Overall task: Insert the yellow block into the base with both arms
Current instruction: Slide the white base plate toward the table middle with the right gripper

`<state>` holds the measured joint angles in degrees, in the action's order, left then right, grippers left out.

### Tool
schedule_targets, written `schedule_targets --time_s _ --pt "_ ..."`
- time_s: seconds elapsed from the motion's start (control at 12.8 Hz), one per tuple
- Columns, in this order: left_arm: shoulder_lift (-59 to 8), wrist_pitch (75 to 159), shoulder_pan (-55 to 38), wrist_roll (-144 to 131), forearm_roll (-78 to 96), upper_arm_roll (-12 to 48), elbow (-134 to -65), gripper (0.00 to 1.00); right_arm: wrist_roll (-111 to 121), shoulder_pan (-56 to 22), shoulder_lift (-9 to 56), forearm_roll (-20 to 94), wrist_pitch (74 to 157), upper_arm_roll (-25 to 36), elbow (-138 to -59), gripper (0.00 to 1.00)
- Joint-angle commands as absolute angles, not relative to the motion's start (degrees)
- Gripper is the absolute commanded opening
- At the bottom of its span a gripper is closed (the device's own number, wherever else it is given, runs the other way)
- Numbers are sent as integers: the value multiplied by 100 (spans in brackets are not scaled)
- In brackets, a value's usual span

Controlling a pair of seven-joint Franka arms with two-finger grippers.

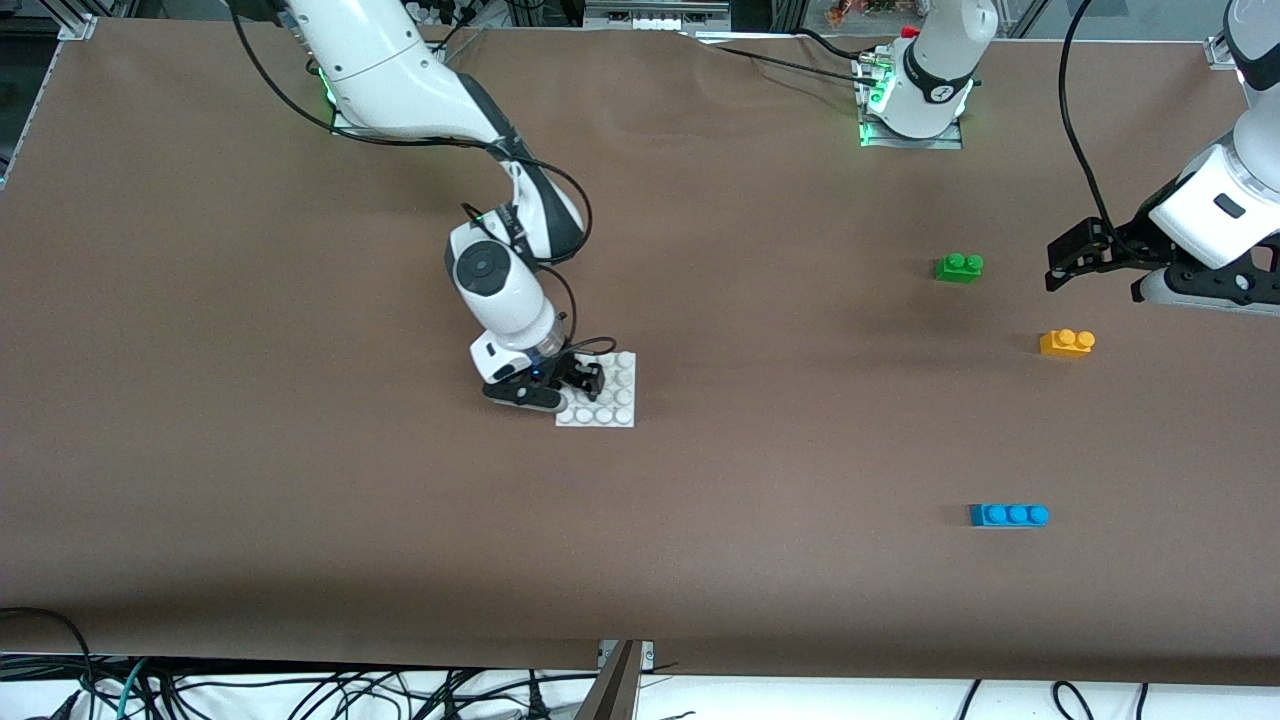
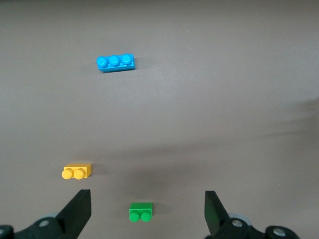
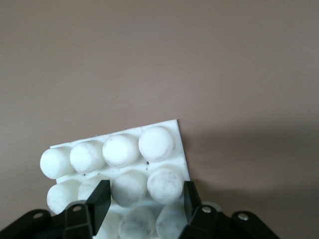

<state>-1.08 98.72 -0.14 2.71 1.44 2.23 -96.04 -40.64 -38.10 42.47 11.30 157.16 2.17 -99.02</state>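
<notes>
Two right gripper (image 1: 590, 381) fingers (image 3: 102, 199) clamp the base (image 1: 612, 400); yellow block (image 1: 1066, 343) apart.

Brown matte cloth (image 1: 300, 520) covers the table, smooth near its top edge. Black cables (image 1: 300, 690) tangle along the white floor strip (image 1: 800, 700) below. Aluminium framing (image 1: 75, 20) at corners.
</notes>
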Motion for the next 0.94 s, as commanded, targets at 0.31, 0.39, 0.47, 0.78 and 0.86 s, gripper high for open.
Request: schedule_targets --time_s 0.31,0.39,0.47,0.78,0.86 --pt "-176 9721 0 272 290 229 -9422 100 -5141 -4719 5133 1248 15732 343 -8772 66" --pt "-176 9729 0 272 290 229 -9422 100 -5203 -4789 5133 1248 15732 334 -8763 66" --pt "-176 9729 0 272 290 229 -9422 100 -5281 -4877 5142 1248 15741 334 -8728 66" --pt "-176 9729 0 272 281 229 -9422 100 -5537 -5010 5238 1257 15768 316 -8596 66" --pt "-176 9721 0 272 290 229 -9422 100 -5598 -4992 5221 1248 15768 316 -8587 66"
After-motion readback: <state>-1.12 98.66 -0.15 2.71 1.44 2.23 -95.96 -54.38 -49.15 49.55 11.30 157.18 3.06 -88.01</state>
